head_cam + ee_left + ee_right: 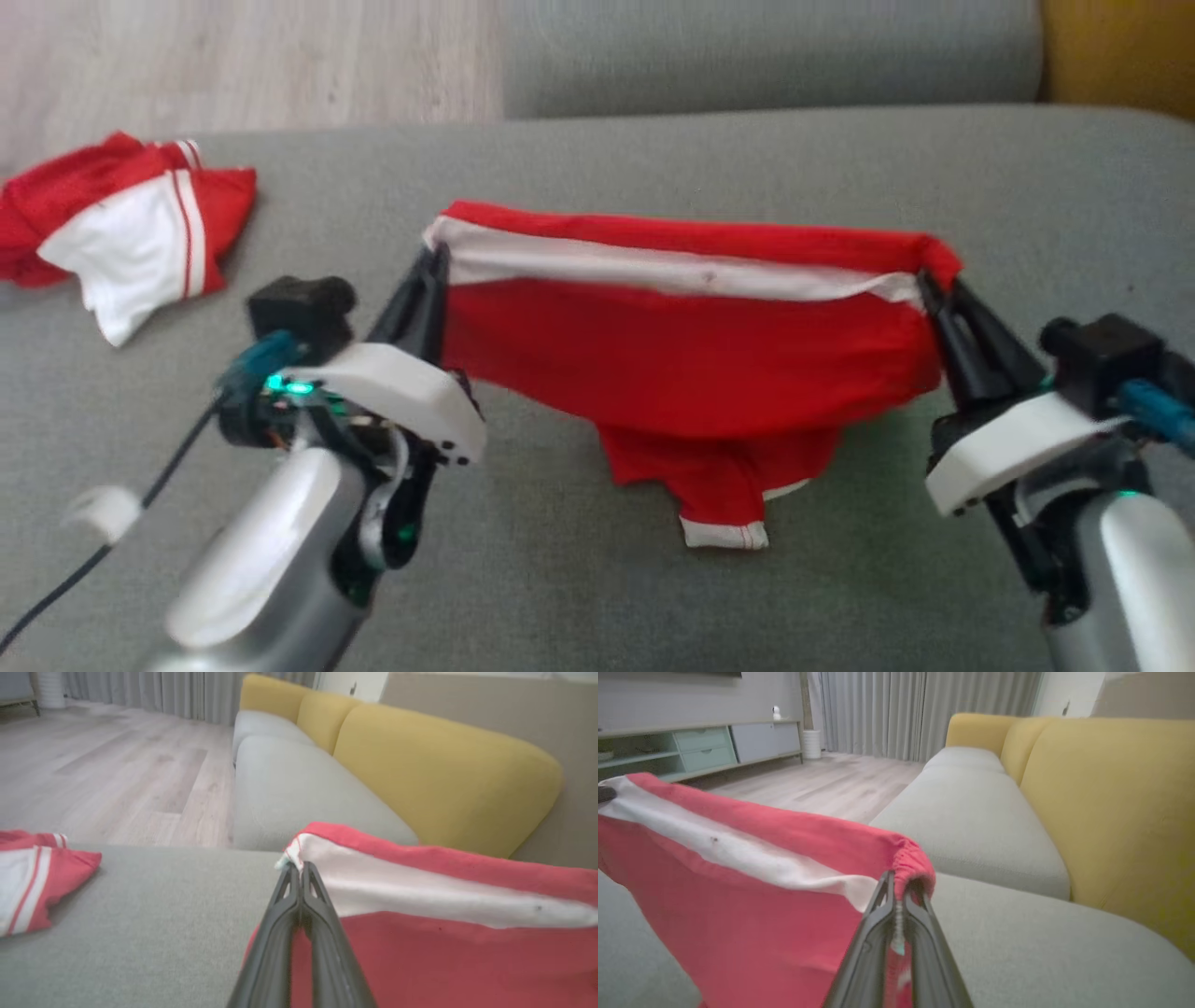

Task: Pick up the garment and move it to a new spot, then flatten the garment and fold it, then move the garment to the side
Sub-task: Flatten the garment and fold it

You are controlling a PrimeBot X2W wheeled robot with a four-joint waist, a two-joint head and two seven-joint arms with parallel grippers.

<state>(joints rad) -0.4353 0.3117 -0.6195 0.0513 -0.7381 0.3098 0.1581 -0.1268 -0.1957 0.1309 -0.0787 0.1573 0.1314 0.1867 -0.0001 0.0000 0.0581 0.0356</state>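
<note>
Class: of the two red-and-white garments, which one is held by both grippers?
The central garment, stretched between the left gripper and the right gripper; the crumpled garment lies untouched at the far left.

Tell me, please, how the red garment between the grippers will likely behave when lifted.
Probably floppy: the red garment sags between the left gripper and right gripper, its lower part drooping toward the grey cushion. Likely light, since two corner pinches carry it. It might slip; each pinch holds little fabric.
</note>
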